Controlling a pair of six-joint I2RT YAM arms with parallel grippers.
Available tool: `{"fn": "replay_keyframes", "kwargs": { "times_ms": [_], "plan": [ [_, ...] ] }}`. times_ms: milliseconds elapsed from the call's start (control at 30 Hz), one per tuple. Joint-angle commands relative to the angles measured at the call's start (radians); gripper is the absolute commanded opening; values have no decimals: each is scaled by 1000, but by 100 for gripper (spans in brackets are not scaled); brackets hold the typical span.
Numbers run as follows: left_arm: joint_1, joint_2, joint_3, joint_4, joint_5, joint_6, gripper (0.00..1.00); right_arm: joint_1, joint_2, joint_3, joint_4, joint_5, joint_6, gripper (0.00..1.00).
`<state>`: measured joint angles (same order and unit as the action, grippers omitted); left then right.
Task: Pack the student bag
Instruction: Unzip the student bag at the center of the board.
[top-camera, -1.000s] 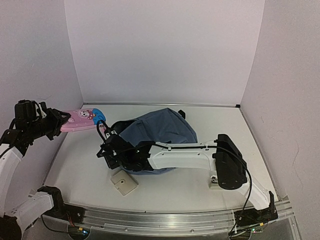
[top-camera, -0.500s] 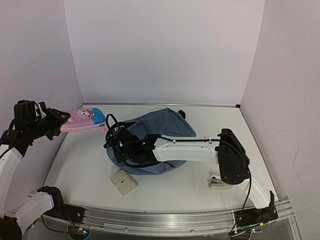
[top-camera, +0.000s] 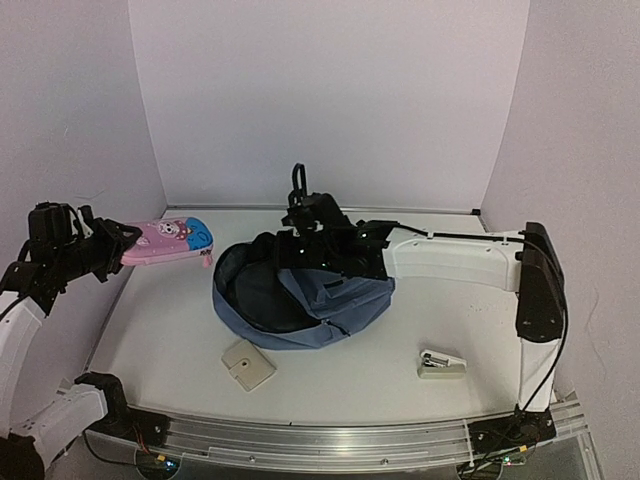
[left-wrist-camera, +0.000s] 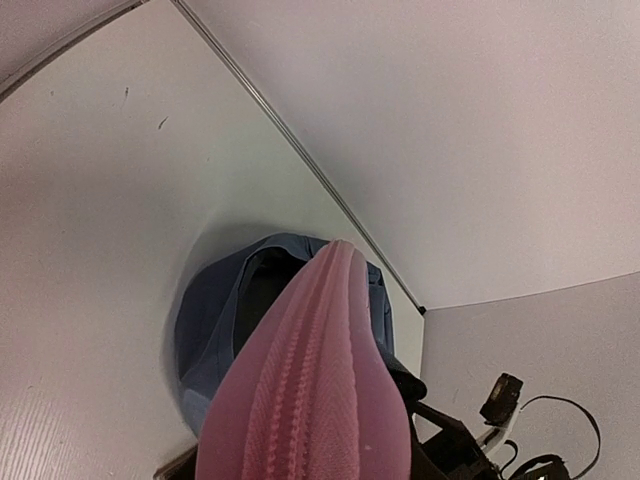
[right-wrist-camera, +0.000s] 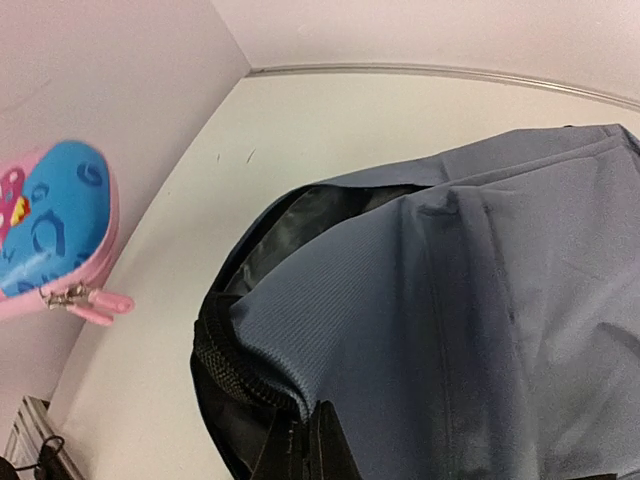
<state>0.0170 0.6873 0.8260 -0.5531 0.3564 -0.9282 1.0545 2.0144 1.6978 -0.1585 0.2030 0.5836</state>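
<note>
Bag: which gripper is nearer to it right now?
Right. The right gripper is at the bag, shut on fabric at its far rim. The left gripper is off to the bag's left, apart from it, holding a pink case.

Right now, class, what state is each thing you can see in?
Backpack: unzipped, mouth open, top edge pinched and held up by the right gripper.
Pencil case: zipped shut, held in the air by the left gripper.
Stapler: closed, lying flat.
Beige box: lying flat, untouched.
</note>
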Motion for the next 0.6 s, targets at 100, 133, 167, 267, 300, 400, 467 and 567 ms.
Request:
{"fn": "replay_keyframes", "kwargs": {
  "times_ms": [100,133,167,267,300,400,467,567],
  "plan": [
    [-1,22,-161,225,171,-152,0,-24,-167,-124,249,-76,100,0],
    [-6,24,-183,253,178,-169,0,-24,-176,-131,264,-81,105,0],
    [-20,27,-200,273,176,-182,0,-24,-186,-135,278,-85,108,0],
    [-79,44,-231,336,152,-220,0,-25,-209,-142,310,-100,116,0],
    [-113,56,-236,359,139,-230,0,-26,-215,-142,319,-106,117,0],
    [-218,120,-238,429,71,-256,0,-26,-230,-145,336,-117,125,0],
    [-256,184,-237,496,61,-275,0,-25,-239,-149,343,-121,128,0],
    [-273,254,-226,554,62,-287,0,-24,-251,-160,355,-126,135,0]
  ]
}}
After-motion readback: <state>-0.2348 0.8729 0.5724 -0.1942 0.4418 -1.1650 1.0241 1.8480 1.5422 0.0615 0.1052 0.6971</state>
